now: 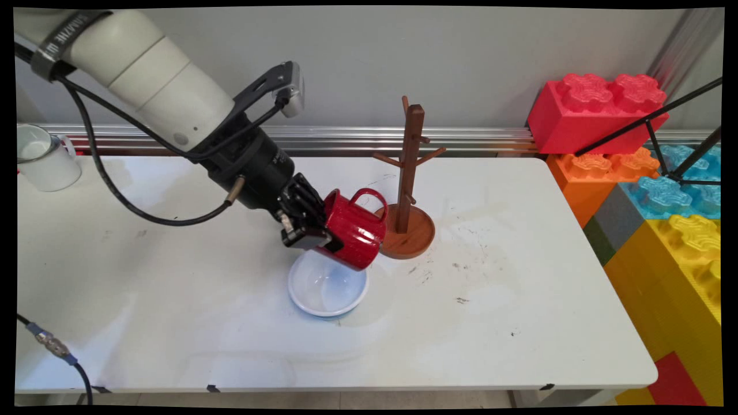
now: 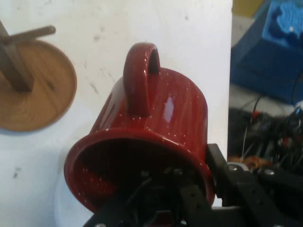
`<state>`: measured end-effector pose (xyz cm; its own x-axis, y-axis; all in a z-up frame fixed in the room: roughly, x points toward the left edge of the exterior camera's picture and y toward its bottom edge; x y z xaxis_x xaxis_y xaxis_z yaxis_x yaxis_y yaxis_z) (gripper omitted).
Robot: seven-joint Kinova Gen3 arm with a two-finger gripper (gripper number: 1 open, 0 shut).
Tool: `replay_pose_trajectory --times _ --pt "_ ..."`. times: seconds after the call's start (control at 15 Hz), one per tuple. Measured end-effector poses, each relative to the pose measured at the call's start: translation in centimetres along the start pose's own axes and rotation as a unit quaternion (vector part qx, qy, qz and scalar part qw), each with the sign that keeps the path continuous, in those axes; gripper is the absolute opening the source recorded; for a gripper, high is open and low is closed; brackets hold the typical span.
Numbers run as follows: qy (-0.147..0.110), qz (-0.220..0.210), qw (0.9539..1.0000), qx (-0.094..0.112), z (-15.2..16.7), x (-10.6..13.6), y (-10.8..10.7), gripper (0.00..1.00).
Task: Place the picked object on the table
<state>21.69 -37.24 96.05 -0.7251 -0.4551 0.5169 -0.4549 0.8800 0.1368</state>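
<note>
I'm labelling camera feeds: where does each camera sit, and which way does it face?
Main view: fixed above the table's near side, looking down across it to the wall; shows the arm and gripper.
Hand view: on the hand, looking along the gripper; linkage and fingers at the bottom.
Shared: red mug, wooden mug tree, white bowl.

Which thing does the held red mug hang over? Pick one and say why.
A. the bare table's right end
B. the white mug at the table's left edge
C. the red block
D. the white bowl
D: the gripper holds the red mug tilted by its rim, directly above the white bowl, beside the wooden mug tree.
</note>
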Motion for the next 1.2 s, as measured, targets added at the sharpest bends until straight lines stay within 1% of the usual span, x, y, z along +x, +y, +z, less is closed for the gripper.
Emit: replay_pose_trajectory --times 0.13,0.33,0.53,0.67,0.73,1.0,1.2 --pt "-0.020 0.014 0.9997 0.006 -0.2 0.1 -0.1 0.00" --pt "-0.052 0.037 0.9978 0.019 -0.1 -0.1 -0.6 0.00" --pt "-0.089 0.060 0.9935 0.040 0.3 -0.9 -1.3 0.00" --pt "-0.115 0.073 0.9891 0.056 0.7 -1.5 -1.9 0.00" --pt "-0.123 0.078 0.9873 0.063 0.9 -1.7 -2.1 0.00" --pt "-0.172 0.097 0.9751 0.100 1.5 -3.0 -3.2 0.00" --pt "-0.204 0.097 0.9667 0.121 1.9 -4.0 -3.5 0.00"
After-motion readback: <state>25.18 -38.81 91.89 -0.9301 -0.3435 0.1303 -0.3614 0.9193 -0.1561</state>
